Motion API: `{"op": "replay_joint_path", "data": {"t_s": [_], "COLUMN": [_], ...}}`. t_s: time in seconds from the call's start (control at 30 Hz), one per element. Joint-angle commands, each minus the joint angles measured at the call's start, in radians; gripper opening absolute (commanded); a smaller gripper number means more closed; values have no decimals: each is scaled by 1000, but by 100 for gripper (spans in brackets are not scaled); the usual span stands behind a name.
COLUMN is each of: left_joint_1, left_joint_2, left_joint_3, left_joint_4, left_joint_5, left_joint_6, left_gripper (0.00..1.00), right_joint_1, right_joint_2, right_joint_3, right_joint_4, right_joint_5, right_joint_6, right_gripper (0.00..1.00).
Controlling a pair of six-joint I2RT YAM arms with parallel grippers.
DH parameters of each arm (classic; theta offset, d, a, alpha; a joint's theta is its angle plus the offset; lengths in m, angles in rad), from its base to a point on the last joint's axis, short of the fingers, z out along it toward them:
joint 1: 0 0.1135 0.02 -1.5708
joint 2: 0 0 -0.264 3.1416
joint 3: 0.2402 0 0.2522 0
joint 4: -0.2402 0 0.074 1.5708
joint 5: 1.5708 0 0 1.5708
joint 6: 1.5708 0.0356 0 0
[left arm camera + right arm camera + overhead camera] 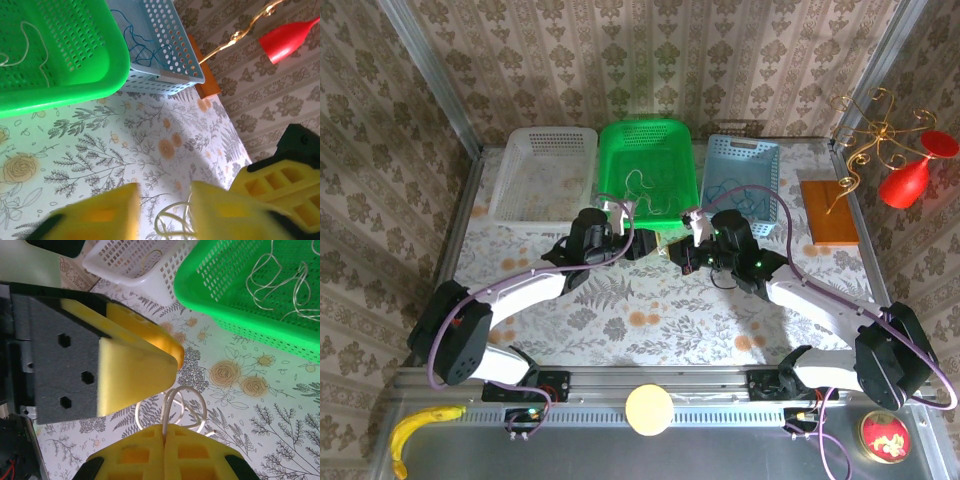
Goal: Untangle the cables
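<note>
At seven o'clock, on the metal rail [720, 378] in front of the desk [650, 320]: banana [420, 430]. At ten o'clock on the desk: white basket [552, 138], one pale strand [151, 255] curled inside. At five o'clock from that basket, near the desk's centre: left claw [165, 200], aimed toward three o'clock, yellow fingers [100, 217] parted by a narrow gap. Low in that gap, cream cable loop [172, 225] held in the air by the right claw; cannot tell whether either pad touches it. At twelve o'clock: green basket [612, 160], holding loose cream cables [645, 188] in thin open curls across its floor, well apart from both claws. At the centre, between the two claws: the cream cable loop again, a few small bends rising out of the right claw's seam toward the left claw. Right claw [165, 435] aimed toward nine o'clock, nearly tip to tip with the left one, fingers pressed flat together and pinching the cream cable loop. At one o'clock: blue basket [745, 148], just beside the green one, with blue cable [745, 195] in loose coils inside. At two o'clock: wooden block [830, 212] flat on the desk. At its three o'clock side: red glass shades [910, 175] on a gold wire stand [870, 130].
</note>
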Motion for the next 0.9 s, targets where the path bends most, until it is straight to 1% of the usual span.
{"op": "replay_joint_path", "data": {"t_s": [0.0,0.03,0.07,0.3,0.4,0.53,0.63,0.7,0.77,0.87], "left_joint_1": [-5,-4,-5,14,59,142,186,189,173,106], "left_joint_2": [11,11,11,-23,-71,-158,-204,-207,-185,-138], "left_joint_3": [-2,-2,0,-17,-43,-80,-87,-78,-61,-32], "left_joint_4": [-5,-6,-7,-3,5,5,-5,-12,2,17], "left_joint_5": [2,3,3,-7,-12,-20,-10,4,41,52], "left_joint_6": [25,25,26,35,35,35,46,49,34,24], "left_gripper": [13,3,0,0,0,0,0,1,32,54], "right_joint_1": [-5,-6,-6,-39,-93,-161,-179,-179,-179,-168], "right_joint_2": [-13,-13,-13,-15,-24,-33,-41,-45,-40,-24], "right_joint_3": [39,39,37,18,-11,-55,-70,-69,-65,-51], "right_joint_4": [11,12,11,5,19,39,52,61,80,101], "right_joint_5": [-22,-21,-20,-4,2,1,-14,-29,-49,-64], "right_joint_6": [16,16,16,11,23,43,56,67,84,104], "right_gripper": [0,0,0,0,0,0,0,0,0,0]}}
